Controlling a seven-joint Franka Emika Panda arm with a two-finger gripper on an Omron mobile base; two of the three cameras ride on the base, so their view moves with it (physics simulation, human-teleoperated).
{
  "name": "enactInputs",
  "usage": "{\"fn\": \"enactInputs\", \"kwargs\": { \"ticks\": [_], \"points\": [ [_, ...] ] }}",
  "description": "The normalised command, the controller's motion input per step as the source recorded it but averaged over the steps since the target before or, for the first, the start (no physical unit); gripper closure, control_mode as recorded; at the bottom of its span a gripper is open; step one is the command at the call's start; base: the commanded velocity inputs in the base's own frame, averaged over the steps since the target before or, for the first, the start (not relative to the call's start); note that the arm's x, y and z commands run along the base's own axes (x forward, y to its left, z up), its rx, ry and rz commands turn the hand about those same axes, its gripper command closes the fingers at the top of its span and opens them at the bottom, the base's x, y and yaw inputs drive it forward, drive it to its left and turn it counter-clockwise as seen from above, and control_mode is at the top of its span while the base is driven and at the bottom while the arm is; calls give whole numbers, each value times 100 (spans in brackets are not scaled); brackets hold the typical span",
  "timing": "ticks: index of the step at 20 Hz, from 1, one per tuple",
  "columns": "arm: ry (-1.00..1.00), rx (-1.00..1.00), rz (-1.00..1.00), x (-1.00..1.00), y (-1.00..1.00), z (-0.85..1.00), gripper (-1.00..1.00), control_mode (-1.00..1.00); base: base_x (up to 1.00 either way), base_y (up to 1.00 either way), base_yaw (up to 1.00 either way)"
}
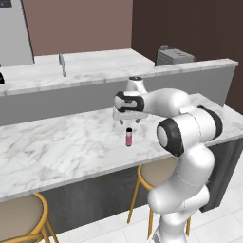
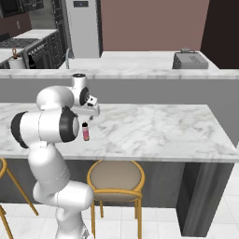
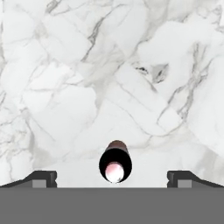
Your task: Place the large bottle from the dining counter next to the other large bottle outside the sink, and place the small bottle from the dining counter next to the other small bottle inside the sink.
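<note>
The small bottle (image 1: 128, 137) (image 2: 85, 132), a tiny pink-red cylinder with a dark cap, stands upright on the marbled dining counter (image 1: 61, 142) (image 2: 154, 126). My gripper (image 1: 129, 122) (image 2: 87, 118) hangs straight above it, pointing down, open and holding nothing. In the hand view I look down on the bottle's cap (image 3: 115, 164), centred between my two spread fingertips (image 3: 43, 178); my gripper (image 3: 112, 180) is clear of it. The sink basin is out of view. A steel tap (image 1: 62, 65) (image 2: 68, 58) rises on the back counter.
Gold-legged stools (image 1: 21, 213) (image 2: 115, 177) stand under the counter's near edge. A grey ledge runs behind the dining counter. On the back counter sits a grey boxy appliance (image 1: 174, 56) (image 2: 190, 59). A fridge (image 2: 84, 28) and a stove (image 2: 28, 46) stand further back.
</note>
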Motion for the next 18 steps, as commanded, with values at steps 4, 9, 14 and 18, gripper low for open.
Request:
{"fn": "enactInputs", "kwargs": {
  "ticks": [4, 9, 14, 18],
  "points": [
    [0, 0, -5, 23, 0, 0, -100, -100, 0, 0, 0],
    [0, 0, -5, -13, 0, 0, -100, -100, 0, 0, 0],
    [0, 0, -2, -29, 0, 0, -100, -100, 0, 0, 0],
    [0, 0, -2, -17, 0, 0, -100, -100, 0, 0, 0]
  ]
}}
